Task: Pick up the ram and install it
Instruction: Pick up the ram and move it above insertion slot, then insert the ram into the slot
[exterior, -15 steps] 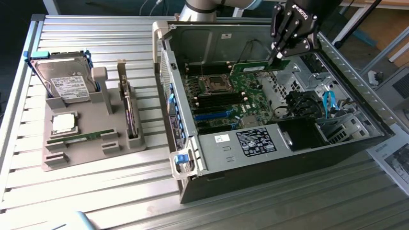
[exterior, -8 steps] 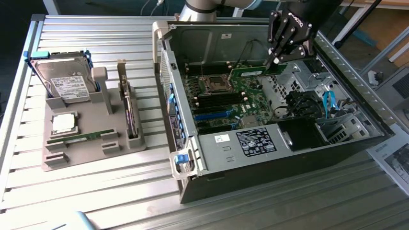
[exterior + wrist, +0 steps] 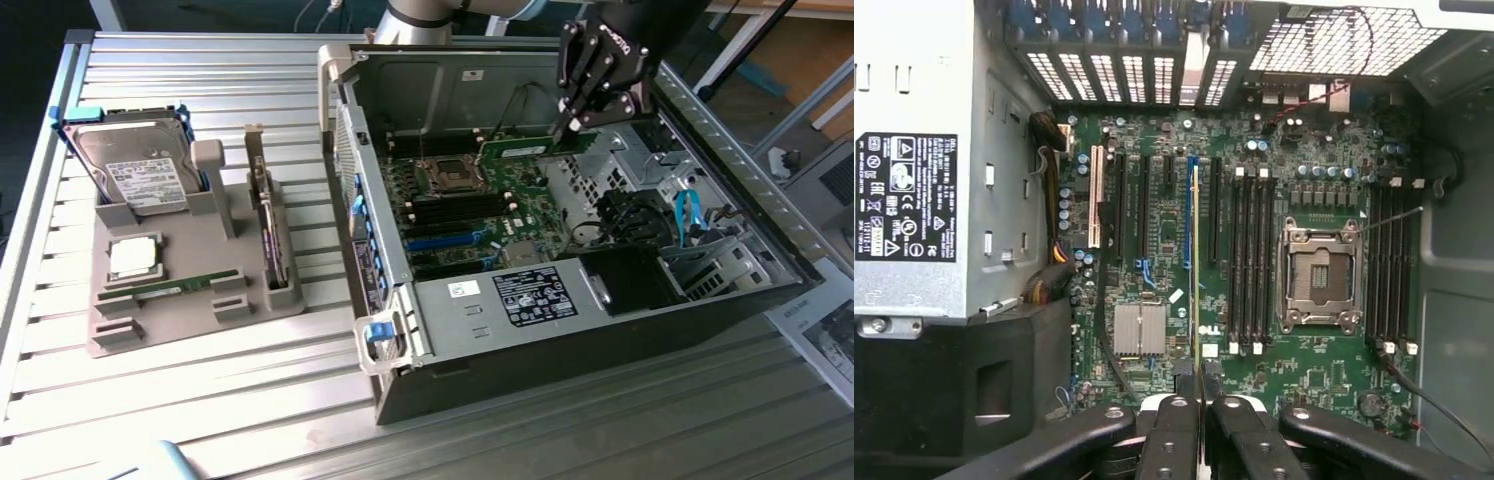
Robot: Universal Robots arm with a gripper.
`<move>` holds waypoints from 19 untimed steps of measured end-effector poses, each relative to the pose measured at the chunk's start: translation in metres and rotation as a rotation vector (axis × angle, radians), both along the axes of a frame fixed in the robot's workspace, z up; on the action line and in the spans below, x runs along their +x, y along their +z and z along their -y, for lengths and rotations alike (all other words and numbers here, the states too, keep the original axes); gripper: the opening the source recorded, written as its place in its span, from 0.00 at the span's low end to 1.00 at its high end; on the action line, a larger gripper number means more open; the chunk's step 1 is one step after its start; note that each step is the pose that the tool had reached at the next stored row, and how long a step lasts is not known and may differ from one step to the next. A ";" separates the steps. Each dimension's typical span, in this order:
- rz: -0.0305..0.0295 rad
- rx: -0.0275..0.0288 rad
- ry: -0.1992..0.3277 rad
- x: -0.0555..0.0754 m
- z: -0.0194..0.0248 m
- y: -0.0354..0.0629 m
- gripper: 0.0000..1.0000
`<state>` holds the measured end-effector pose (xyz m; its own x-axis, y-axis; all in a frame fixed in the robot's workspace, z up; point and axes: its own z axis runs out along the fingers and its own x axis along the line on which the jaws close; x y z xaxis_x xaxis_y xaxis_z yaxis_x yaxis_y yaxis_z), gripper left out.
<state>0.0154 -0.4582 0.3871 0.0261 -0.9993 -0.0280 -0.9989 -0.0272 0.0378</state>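
**Ram held over the open computer's motherboard**

At the exterior view's left, a grey holder (image 3: 160, 325) carries a hard drive (image 3: 134, 170), a square silver processor (image 3: 134, 257) and a green stick (image 3: 174, 287) lying in a slot. Toward the middle stands the open computer case (image 3: 561, 365), with its motherboard (image 3: 461, 215) and processor socket (image 3: 447, 178) exposed. Further right, the gripper (image 3: 578, 122) has its jaws almost closed, pinching the ram (image 3: 534, 148) by its upper edge above the board. In the wrist view the ram (image 3: 1196, 260) appears edge-on between the fingertips (image 3: 1182, 390), beside the black memory slots (image 3: 1252, 260).
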 end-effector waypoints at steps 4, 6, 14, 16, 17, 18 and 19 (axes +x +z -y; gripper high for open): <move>0.0000 0.0001 0.000 0.000 -0.0104 -0.0013 0.12; 0.0000 0.0001 0.000 0.000 -0.0157 -0.0019 0.12; -0.0001 0.0000 0.000 0.000 -0.0323 -0.0040 0.12; 0.0000 0.0000 0.000 0.000 -0.0323 -0.0040 0.12; 0.0000 0.0001 0.000 0.000 -0.0323 -0.0041 0.12; 0.0000 0.0001 0.000 0.000 -0.0323 -0.0041 0.12; 0.0000 0.0000 0.000 0.000 -0.0323 -0.0040 0.12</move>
<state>0.0154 -0.4259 0.3831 0.0261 -0.9993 -0.0280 -0.9989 -0.0272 0.0378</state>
